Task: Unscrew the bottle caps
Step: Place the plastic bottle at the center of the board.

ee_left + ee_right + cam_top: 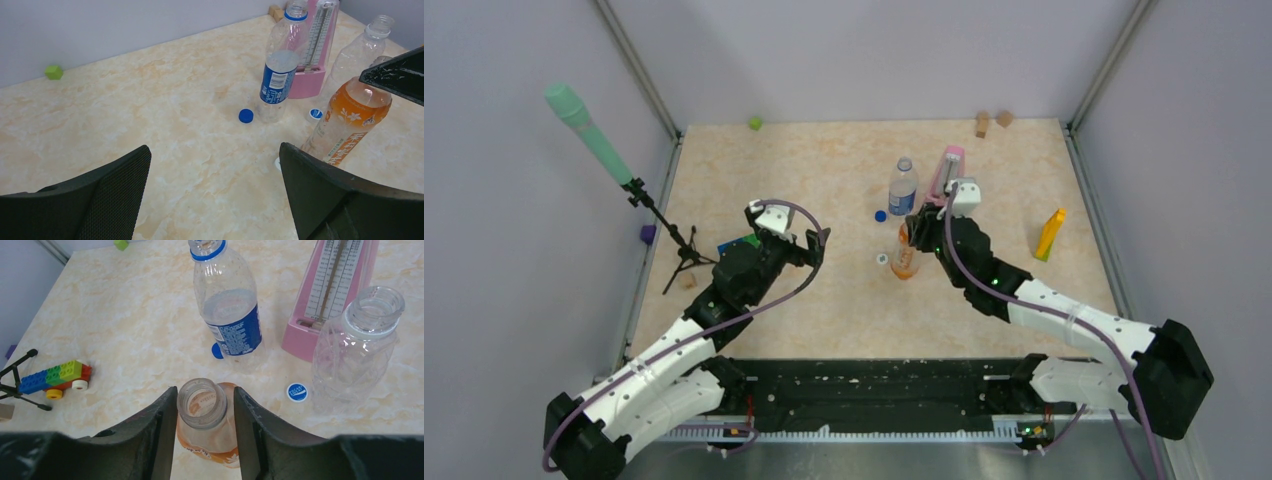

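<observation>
The orange-tinted bottle point(210, 440) stands uncapped, and my right gripper point(205, 390) straddles its bare neck, jaws slightly apart, with a thin gap on the right side. The short bottle with the blue label point(230, 315) and the taller plain clear bottle point(357, 350) stand behind it, both with open necks. A dark blue cap point(245, 115) lies by the labelled bottle. A white cap with a blue print point(296, 392) lies by the clear bottle. Another white cap point(881, 259) lies left of the orange bottle point(905, 260). My left gripper point(214, 147) hovers wide open and empty, left of the bottles.
A pink metronome point(948, 170) stands just behind the bottles. A slim yellow object point(1051, 235) is at the right and a green cube point(754, 123) at the back wall. A toy brick car point(55, 377) and a microphone tripod point(674, 240) sit at the left.
</observation>
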